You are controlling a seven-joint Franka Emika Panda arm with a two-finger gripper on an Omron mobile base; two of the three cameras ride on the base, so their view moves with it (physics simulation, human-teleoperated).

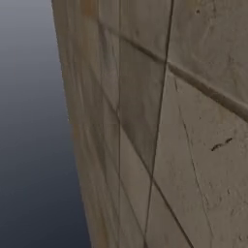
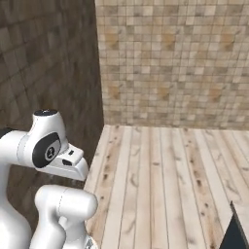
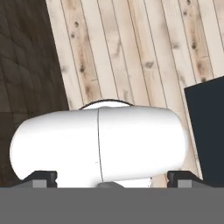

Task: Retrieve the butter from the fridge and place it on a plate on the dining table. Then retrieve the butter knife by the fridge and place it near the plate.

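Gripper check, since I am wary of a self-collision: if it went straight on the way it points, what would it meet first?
The open gripper points down at the robot's own white arm link, close ahead; the wooden floor lies beyond, though depth is hard to judge.

Plank floor (image 2: pixel 160 185), tiled walls (image 2: pixel 170 63)

Glossy white arm (image 2: pixel 46 146), dark joints
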